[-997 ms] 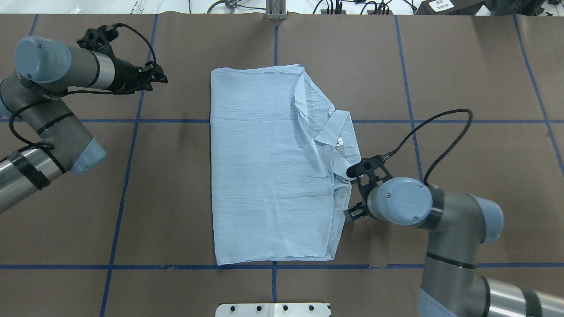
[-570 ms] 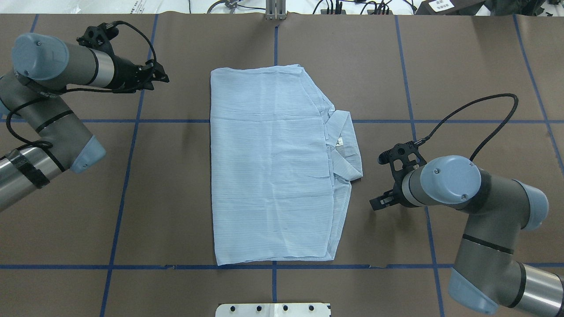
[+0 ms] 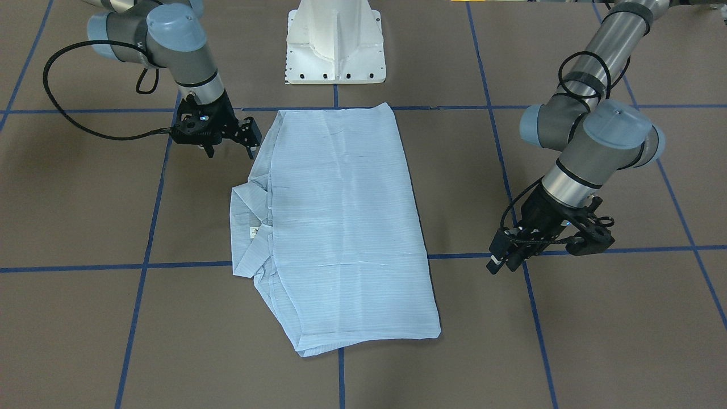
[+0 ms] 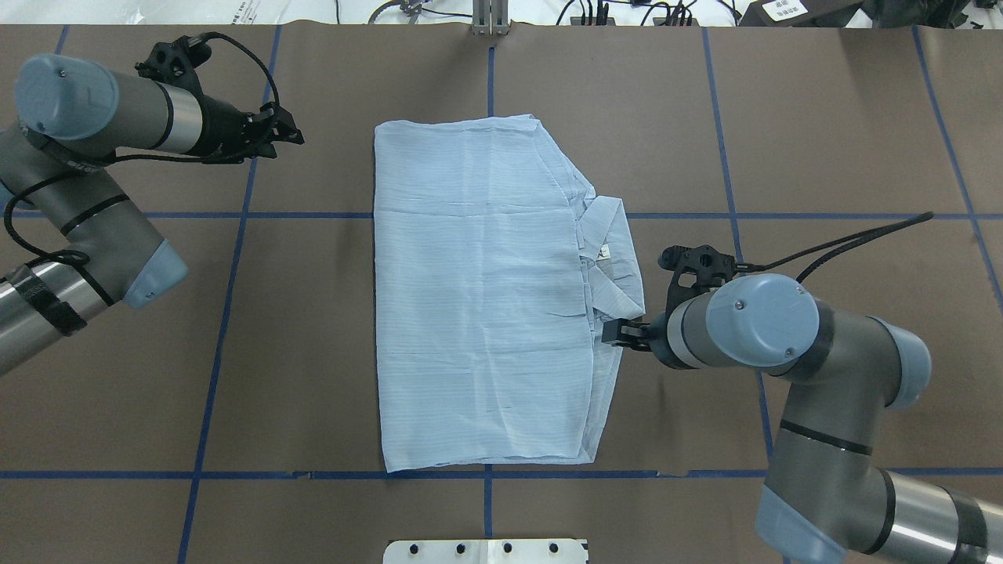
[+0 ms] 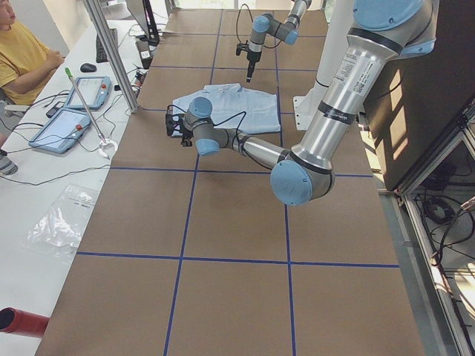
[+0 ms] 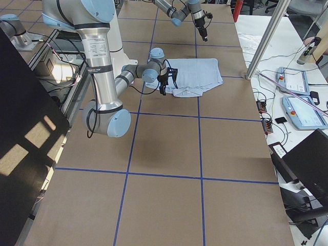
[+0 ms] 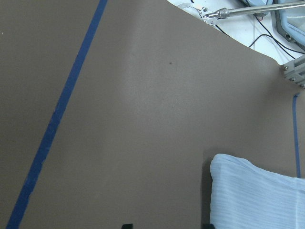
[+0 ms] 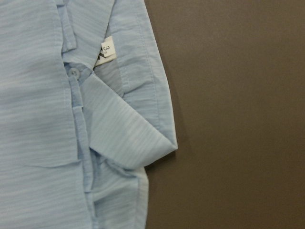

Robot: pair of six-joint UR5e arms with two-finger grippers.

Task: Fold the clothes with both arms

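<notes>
The pale-blue striped shirt (image 4: 478, 298) lies folded flat in a long rectangle at the table's middle, and also shows in the front view (image 3: 341, 227). Its collar (image 4: 607, 235) and neck label (image 8: 107, 51) stick out on the robot's right side. My right gripper (image 4: 619, 333) is open and empty, low at the shirt's right edge just below the collar; I cannot tell whether it touches the cloth. In the front view it (image 3: 231, 152) stands beside that edge. My left gripper (image 4: 290, 135) is open and empty, left of the shirt's far-left corner (image 7: 257, 195), apart from it.
The white pedestal base (image 3: 335, 40) stands at the near table edge. Blue tape lines (image 4: 227, 313) grid the brown table cover. A metal post (image 4: 490, 19) and cables sit at the far edge. An operator (image 5: 22, 59) sits with tablets beyond the far side.
The shirt's raised right-hand fold has dropped flat. My right gripper swung out to the right, then came back to the shirt's right edge. The left gripper hardly moved.
</notes>
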